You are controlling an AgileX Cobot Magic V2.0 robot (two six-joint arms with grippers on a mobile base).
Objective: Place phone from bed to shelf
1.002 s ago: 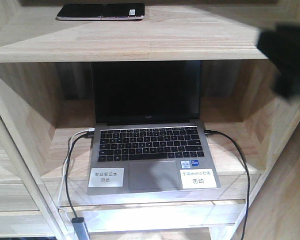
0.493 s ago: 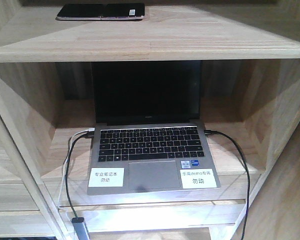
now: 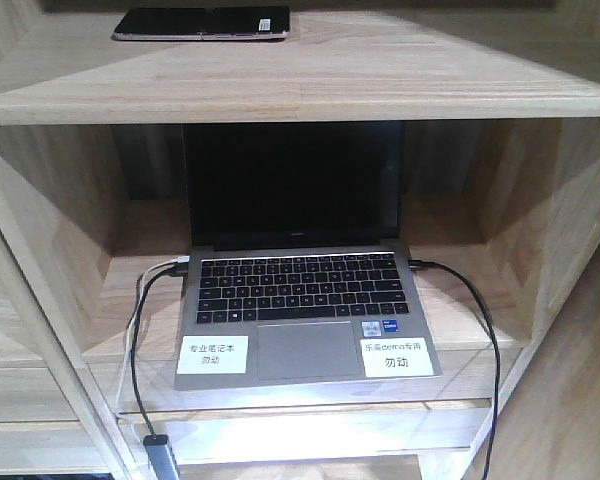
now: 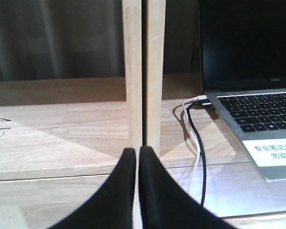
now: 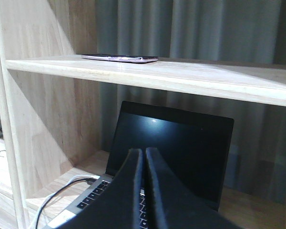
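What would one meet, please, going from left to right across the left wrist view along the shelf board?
Bare shelf board → paired upright wooden posts, with the shut left gripper just below them → white and black cables → open laptop with its white sticker.

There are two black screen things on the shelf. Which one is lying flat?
The phone, lying flat on the top board of the shelf. The laptop in the compartment below stands open, its dark screen upright behind the keyboard.
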